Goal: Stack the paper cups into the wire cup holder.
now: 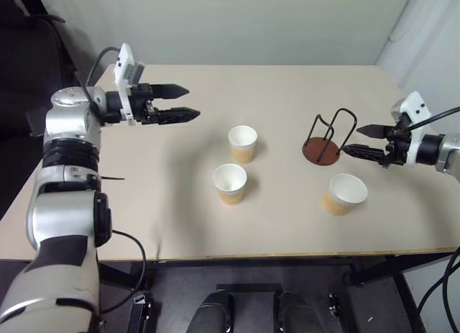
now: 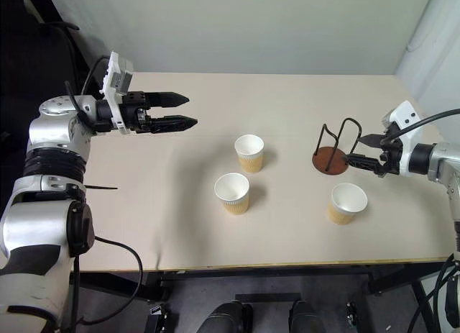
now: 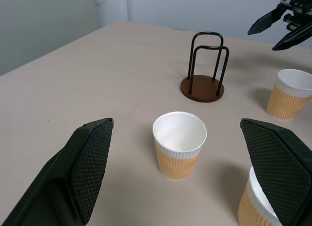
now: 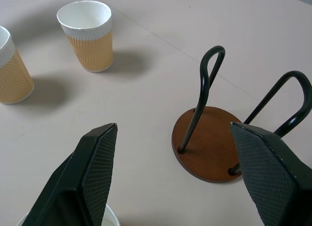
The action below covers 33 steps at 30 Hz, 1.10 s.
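Above the tabletop (image 1: pixel 287 88), left gripper (image 1: pixel 185 104) and right gripper (image 1: pixel 361 142) hover spread wide, empty, the right beside the wire cup holder (image 1: pixel 323 142).

Head pair overhead; wrists low, facing inward.

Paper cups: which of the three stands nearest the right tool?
The paper cup standing alone just in front of the wire cup holder, below the right tool. The other two stand together mid-table.

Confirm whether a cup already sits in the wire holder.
No, the wire cup holder stands empty; all three paper cups sit apart on the table.
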Tool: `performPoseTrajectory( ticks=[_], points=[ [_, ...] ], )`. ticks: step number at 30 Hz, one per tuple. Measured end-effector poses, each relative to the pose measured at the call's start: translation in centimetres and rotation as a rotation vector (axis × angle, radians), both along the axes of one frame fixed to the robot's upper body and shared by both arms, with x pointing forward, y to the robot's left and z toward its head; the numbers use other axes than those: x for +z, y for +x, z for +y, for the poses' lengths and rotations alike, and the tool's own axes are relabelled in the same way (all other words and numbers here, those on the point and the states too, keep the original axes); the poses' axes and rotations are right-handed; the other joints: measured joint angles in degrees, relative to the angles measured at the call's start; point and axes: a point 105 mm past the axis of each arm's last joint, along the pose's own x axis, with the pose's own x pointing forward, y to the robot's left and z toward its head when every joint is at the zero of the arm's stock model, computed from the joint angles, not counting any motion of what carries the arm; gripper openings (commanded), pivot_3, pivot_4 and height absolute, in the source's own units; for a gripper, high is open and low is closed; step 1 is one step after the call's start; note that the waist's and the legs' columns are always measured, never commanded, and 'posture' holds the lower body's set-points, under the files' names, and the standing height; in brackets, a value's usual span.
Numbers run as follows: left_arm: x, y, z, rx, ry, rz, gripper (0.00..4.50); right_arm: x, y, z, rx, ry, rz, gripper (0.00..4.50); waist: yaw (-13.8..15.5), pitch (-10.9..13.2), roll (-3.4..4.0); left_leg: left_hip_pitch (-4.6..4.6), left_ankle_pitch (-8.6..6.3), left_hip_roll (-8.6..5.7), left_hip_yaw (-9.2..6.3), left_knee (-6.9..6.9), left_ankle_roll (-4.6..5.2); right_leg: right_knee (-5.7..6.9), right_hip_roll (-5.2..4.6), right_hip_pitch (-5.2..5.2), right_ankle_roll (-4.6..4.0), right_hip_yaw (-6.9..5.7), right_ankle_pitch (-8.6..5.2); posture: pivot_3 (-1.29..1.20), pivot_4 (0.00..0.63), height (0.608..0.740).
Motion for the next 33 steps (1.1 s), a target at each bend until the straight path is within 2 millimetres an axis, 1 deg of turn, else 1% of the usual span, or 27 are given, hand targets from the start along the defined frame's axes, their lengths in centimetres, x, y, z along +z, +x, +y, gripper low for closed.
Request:
performPoseTrajectory(
  ticks=[5,13,17,21,25,27,29,33],
  points=[
    [0.4,0.0,-0.1,-0.002,0.003,-0.019,4.45,-0.5,-0.2,0.1,0.004,-0.005,0.009,3.76,0.0,0.0,0.0,0.01,0.0,0.0,-0.01,0.0,0.0,0.01,-0.01,0.0,-0.01,0.0,-0.01,0.0,0.15,0.74],
    [0.1,-0.2,-0.9,-0.052,0.004,-0.007,4.45,-0.6,-0.2,-0.1,-0.015,-0.002,0.018,3.76,-0.06,0.0,0.0,0.02,0.0,0.01,0.01,0.01,-0.01,0.04,0.0,-0.01,-0.01,0.01,-0.01,0.0,0.15,0.74],
    [-0.4,-0.6,-2.2,-0.133,0.038,0.026,4.45,-0.5,-0.2,-0.3,-0.036,0.018,0.024,3.76,0.1,0.0,0.0,0.0,0.0,0.0,-0.01,0.03,0.0,0.02,-0.03,0.0,-0.01,0.01,0.0,0.0,0.15,0.74],
    [-0.9,-0.8,-3.5,-0.198,0.068,0.056,4.45,0.0,-0.4,-1.0,-0.065,0.03,0.027,3.76,0.1,0.0,0.0,0.0,-0.01,0.0,0.01,0.02,0.01,0.02,-0.03,0.0,0.0,0.01,-0.01,0.0,0.15,0.74],
    [-0.6,-0.8,-4.8,-0.236,0.091,0.05,4.45,0.2,-0.2,-1.0,-0.074,0.033,0.025,3.76,0.05,0.0,-0.01,0.01,-0.01,0.0,0.02,0.02,0.01,0.03,-0.03,0.0,0.01,0.03,0.0,0.0,0.15,0.74],
    [-0.5,-0.8,-4.9,-0.239,0.091,0.048,4.45,0.4,-0.1,-0.9,-0.08,0.042,0.03,3.76,-0.06,0.0,-0.01,0.04,-0.01,0.01,0.04,0.0,0.01,0.04,0.01,0.0,0.01,0.03,0.0,0.0,0.15,0.74],
    [-0.5,-0.8,-5.0,-0.244,0.084,0.048,4.45,0.1,-0.1,-0.8,-0.09,0.049,0.054,3.76,-0.11,0.0,-0.01,0.02,-0.01,0.05,0.02,0.01,0.01,0.04,0.0,-0.01,0.02,0.04,-0.01,0.0,0.15,0.74],
    [0.0,-1.0,-3.8,-0.217,0.086,0.034,4.45,-1.3,0.1,0.8,-0.048,0.061,0.113,3.76,-0.48,0.01,0.0,0.02,-0.02,0.04,0.07,-0.02,0.0,0.04,0.08,-0.06,0.04,0.06,-0.01,0.0,0.15,0.74]
  ],
)
